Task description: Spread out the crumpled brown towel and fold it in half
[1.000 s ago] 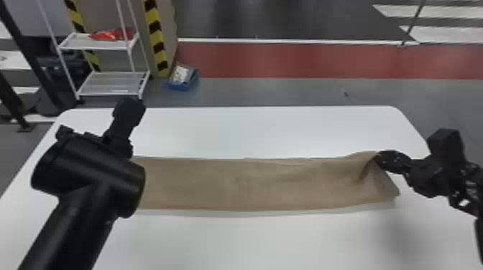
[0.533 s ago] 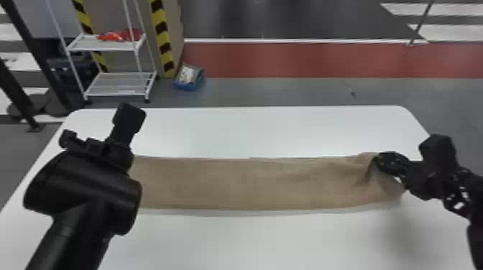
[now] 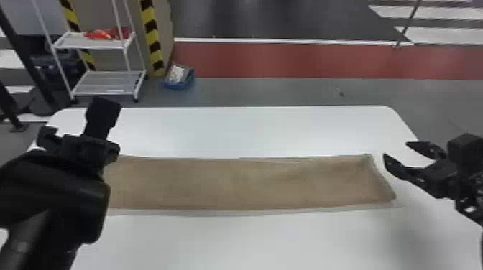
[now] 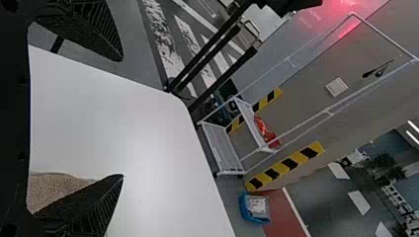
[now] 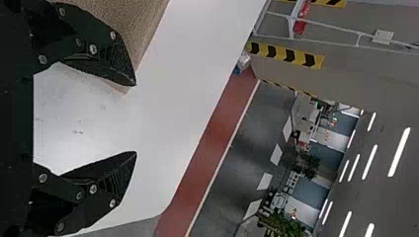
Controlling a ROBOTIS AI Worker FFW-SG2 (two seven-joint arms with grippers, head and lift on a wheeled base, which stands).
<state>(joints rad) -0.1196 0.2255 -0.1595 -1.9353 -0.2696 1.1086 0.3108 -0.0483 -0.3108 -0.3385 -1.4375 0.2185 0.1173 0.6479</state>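
Observation:
The brown towel (image 3: 233, 183) lies as a long, nearly flat strip across the white table, its right end slightly creased. My left gripper (image 3: 84, 150) is over the towel's left end, which it and its arm hide. In the left wrist view, the left gripper (image 4: 122, 117) is open, with a bit of the towel (image 4: 55, 186) beside one finger. Just off the towel's right end, my right gripper (image 3: 396, 150) stands open with nothing held. In the right wrist view, one finger of the right gripper (image 5: 135, 119) overlaps the towel's edge (image 5: 131, 22) in the picture.
The white table (image 3: 251, 240) has bare surface in front of and behind the towel. Beyond its back left corner stand a white rack (image 3: 107, 80) and a blue bin (image 3: 178, 80) on the floor.
My right gripper has let go of the towel's right end and pulled back to the right, opening. That end now lies flatter. The left arm has shifted little.

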